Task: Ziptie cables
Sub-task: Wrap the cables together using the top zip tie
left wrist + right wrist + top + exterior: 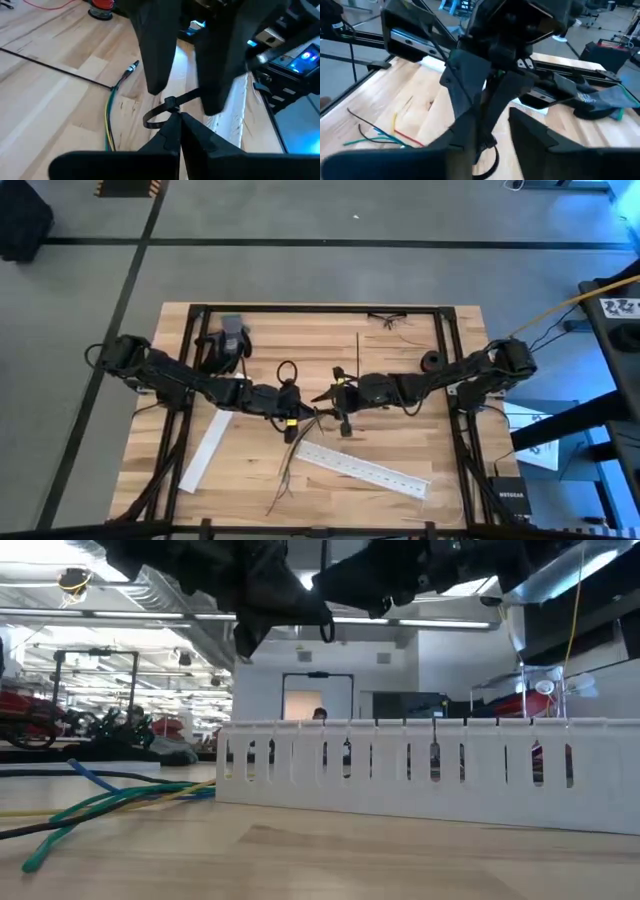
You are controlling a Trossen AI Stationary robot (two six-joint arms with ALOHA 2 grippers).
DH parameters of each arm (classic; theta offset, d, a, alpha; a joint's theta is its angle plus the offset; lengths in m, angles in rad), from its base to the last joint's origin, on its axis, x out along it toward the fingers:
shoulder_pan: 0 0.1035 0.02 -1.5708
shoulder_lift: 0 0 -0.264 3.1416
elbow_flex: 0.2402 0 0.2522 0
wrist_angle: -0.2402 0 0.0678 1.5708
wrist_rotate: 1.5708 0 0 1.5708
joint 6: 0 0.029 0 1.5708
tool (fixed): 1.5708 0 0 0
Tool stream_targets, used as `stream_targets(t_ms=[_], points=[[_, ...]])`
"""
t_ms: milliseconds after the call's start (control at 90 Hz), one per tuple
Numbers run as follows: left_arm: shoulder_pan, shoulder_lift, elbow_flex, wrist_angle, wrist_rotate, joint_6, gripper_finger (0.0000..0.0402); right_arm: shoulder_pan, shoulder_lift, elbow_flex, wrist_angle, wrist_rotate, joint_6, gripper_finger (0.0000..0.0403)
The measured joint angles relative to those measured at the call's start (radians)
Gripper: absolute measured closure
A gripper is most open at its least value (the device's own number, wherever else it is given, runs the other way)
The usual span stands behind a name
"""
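— Tabletop wood fills the low view's foreground, so start with the table (400, 340). What's on it?

— Both arms reach in from the ends and meet over the middle. Next in size is the long white perforated strip (365, 471), lying flat on the near side of them.

— And the cables?

— The cables (109, 120) lie loose on the wood under and just in front of the grippers. Their coloured ends are splayed out near the strip. Nothing is gripping them.

— So what are the grippers doing?

— The left gripper (176, 117) is pinched tight on a black zip tie (170, 104) that is already curled into a small loop. The right gripper (185, 98) faces it with its fingers spread wide, one on each side of the tie's tail, not yet clamped.

— Are the cables inside that loop?

— As far as I can tell, no. The loop hangs in the air beside the wires, not around them.

— Then that's the danger.

— I'd say so. If the right gripper grabs the tail and pulls now, the tie ratchets shut on nothing and can't be reopened. A second risk is the left pinch: it holds a thin, slick strap, so a sideways tug could twist it free and drop it among the wires.
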Motion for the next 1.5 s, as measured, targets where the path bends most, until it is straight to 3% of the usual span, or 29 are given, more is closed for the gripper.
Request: stream_targets(t_ms=[133, 311, 556, 822, 1022, 1278, 1367, 1500], points=[[0.0, 0.0, 0.0, 0.0, 0.0, 0.016, 0.0401, 0.0, 0.0, 0.0, -0.022, 0.006, 0.0, 0.0393], [0.013, 0.0, 0.0, -0.001, 0.0, 0.063, 0.0387, 0.0, -0.018, 0.0, -0.082, 0.059, -0.018, 0.0399], [0.079, 0.001, 0.0, -0.025, -0.001, 0.142, 0.0298, 0.0, -0.23, -0.024, -0.446, 0.186, -0.003, 0.0401], [0.173, 0.165, 0.02, -0.001, 0.001, 0.204, 0.0217, 0.001, -0.497, -0.313, -0.459, 0.238, 0.249, 0.0402], [0.214, 0.38, 0.135, -0.014, 0.179, 0.246, 0.0199, 0.028, -0.53, -0.468, -0.341, 0.262, 0.413, 0.0403], [0.208, 0.502, 0.257, -0.152, 0.154, 0.378, 0.0227, 0.053, -0.53, -0.471, -0.339, 0.313, 0.415, 0.0403], [0.208, 0.504, 0.262, -0.198, 0.13, 0.388, 0.0269, 0.053, -0.53, -0.471, -0.34, 0.313, 0.405, 0.0403], [0.201, 0.501, 0.265, -0.292, 0.122, 0.392, 0.0366, 0.053, -0.53, -0.471, -0.34, 0.313, 0.394, 0.0403]])
